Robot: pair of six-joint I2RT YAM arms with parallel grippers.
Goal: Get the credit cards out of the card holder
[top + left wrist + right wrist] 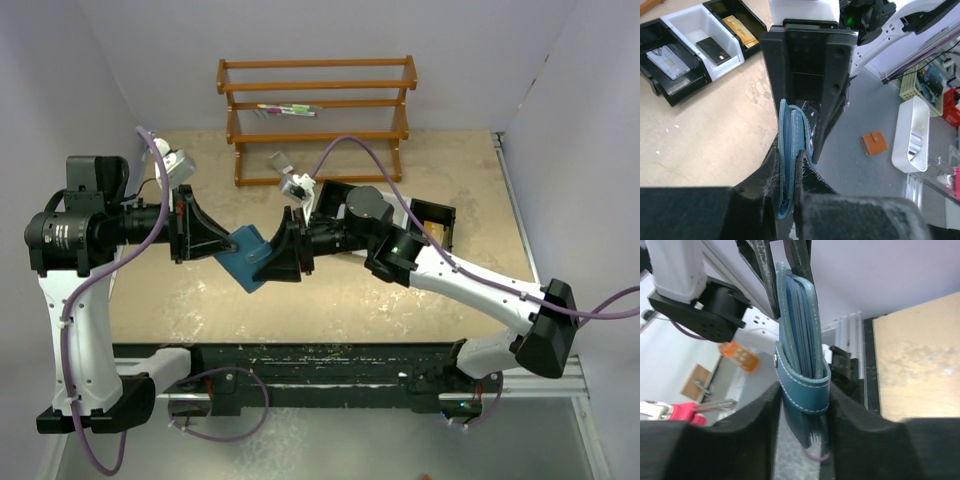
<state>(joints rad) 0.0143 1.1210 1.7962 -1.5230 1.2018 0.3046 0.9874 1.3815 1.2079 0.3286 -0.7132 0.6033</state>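
**Top view.** The left claw point(226, 244) and the right claw point(276, 254) meet nose to nose over the table point(330, 300). Between them hangs the blue wallet point(246, 258), tilted, with one claw pinching each end. A wooden rack point(318, 112) stands at the far edge. A black tray point(436, 222) lies behind the right arm, partly hidden by it.

**Left wrist view.** The wallet point(790, 150) is seen edge-on and folded shut. Its near end is clamped between the left claw's point(789, 202) two fingers, which are narrowed onto it. The right claw point(806, 131) grips its far end from above. On the table point(705, 135), the tray point(670, 95) shows three compartments. A pale card point(667, 60) lies in the nearest, a dark card point(713, 50) in the white middle one, and a gold item point(740, 27) in the farthest. Off the table, an orange-brown pouch point(874, 144) lies on the grey floor beside a white bin point(912, 132).

**Right wrist view.** The right claw point(804, 415) is closed on the wallet point(799, 335) at its snap tab point(805, 385). The left claw point(788, 270) holds the opposite end. Layered edges show inside the wallet; whether they are cards cannot be told.
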